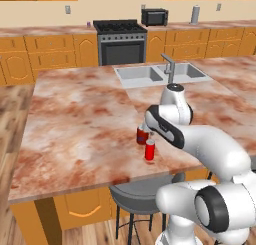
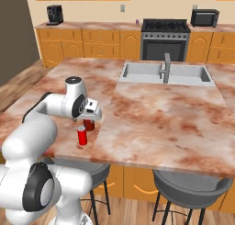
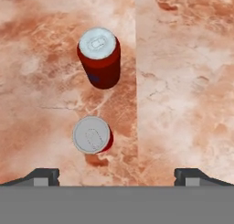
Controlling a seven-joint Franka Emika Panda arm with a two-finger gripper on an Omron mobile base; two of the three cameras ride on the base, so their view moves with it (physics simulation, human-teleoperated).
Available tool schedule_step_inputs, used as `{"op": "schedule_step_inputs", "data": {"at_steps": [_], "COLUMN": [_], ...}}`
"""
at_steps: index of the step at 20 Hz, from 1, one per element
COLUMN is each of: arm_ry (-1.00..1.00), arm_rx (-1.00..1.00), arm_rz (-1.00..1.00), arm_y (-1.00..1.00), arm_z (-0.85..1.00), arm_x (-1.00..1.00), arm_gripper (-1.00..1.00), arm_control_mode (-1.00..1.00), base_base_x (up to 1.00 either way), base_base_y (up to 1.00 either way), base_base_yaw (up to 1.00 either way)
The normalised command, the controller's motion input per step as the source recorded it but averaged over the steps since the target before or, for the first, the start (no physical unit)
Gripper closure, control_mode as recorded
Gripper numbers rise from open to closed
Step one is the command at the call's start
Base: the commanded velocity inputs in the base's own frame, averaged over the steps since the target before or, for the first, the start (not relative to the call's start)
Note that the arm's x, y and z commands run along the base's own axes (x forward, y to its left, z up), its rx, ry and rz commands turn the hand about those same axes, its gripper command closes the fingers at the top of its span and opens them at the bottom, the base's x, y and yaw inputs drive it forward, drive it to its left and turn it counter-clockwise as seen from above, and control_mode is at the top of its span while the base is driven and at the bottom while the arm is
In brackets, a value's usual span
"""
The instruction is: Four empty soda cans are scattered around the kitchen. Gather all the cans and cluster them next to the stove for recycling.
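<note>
Home kitchen: orange wood cabinets point(image 1: 55, 49) along the back wall, steel stove point(image 1: 120, 41), microwave point(image 1: 154, 17), marble island counter point(image 1: 80, 119) with double sink point(image 1: 160, 74), bar stools point(image 2: 190, 187) at its near edge

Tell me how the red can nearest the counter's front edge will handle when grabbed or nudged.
The nearer red can stands upright, narrow for its height, so a nudge would probably tip it. On its side, it would likely roll off the island counter. The smooth metal skin may slip between the fingers of the open end effector.

Two red soda cans point(image 3: 93, 135) point(image 3: 99, 58) stand upright, close together, on the island counter point(image 1: 75, 124)
</note>
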Motion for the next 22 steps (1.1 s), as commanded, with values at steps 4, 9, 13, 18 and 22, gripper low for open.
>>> {"op": "schedule_step_inputs", "data": {"at_steps": [4,9,13,18,22], "arm_ry": [0.08,0.15,0.16,0.12,0.08], "arm_rx": [0.00,0.00,0.00,0.00,0.00], "arm_rz": [0.00,0.00,0.00,0.00,0.00], "arm_y": [0.11,0.07,0.06,0.04,0.08], "arm_z": [-0.23,-0.07,-0.04,-0.13,-0.15], "arm_x": [0.00,0.00,0.07,0.09,0.05], "arm_gripper": [-1.00,-1.00,-1.00,-1.00,-1.00], "arm_control_mode": [-1.00,-1.00,-1.00,-1.00,-1.00], "base_base_x": [0.00,0.00,0.00,0.00,0.00], "base_base_y": [0.00,0.00,0.00,0.00,0.00], "base_base_yaw": [0.00,0.00,0.00,0.00,0.00]}}
